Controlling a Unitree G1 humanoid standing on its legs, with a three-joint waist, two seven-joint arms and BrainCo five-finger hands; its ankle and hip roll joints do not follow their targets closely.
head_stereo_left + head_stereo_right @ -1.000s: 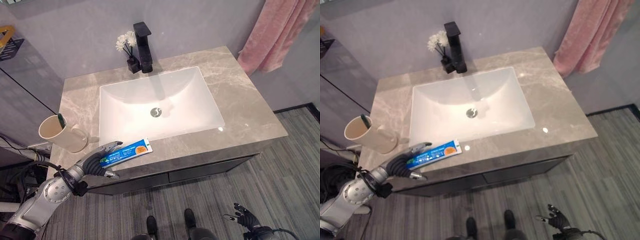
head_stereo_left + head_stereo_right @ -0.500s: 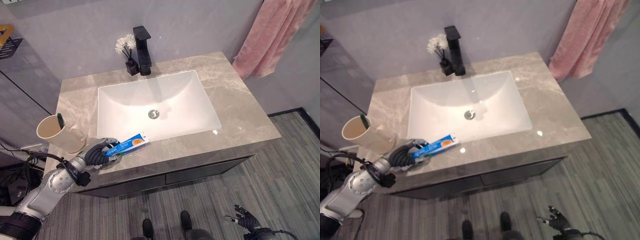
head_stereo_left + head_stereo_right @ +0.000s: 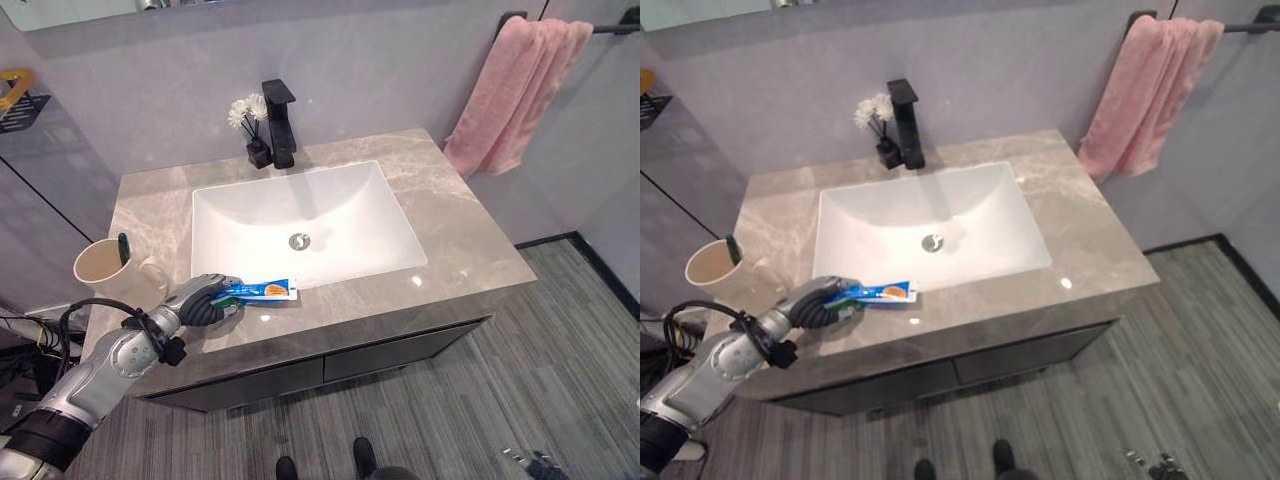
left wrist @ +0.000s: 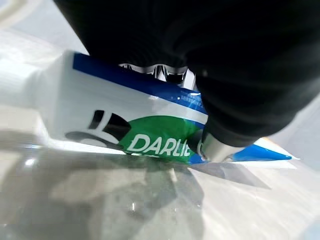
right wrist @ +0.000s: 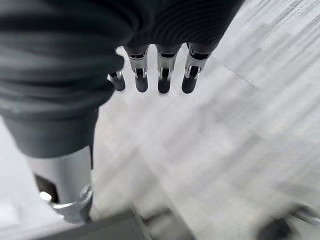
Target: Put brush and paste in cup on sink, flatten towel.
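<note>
Left eye: my left hand has its fingers curled round the cap end of the toothpaste, near the surface front edge, w/ the cup at the left edge, brush inside. Towel hangs bunched by the far right corner.
Left wrist: tube pinched against the thumb.
Right wrist: right hand, fingers straight, holding nothing, over the floor.

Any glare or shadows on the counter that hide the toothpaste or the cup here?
Left eye view: two small glints on the counter near its front, clear of the toothpaste in the left hand and of the cup. Left wrist view: hand and toothpaste cast a shadow on the counter.
</note>
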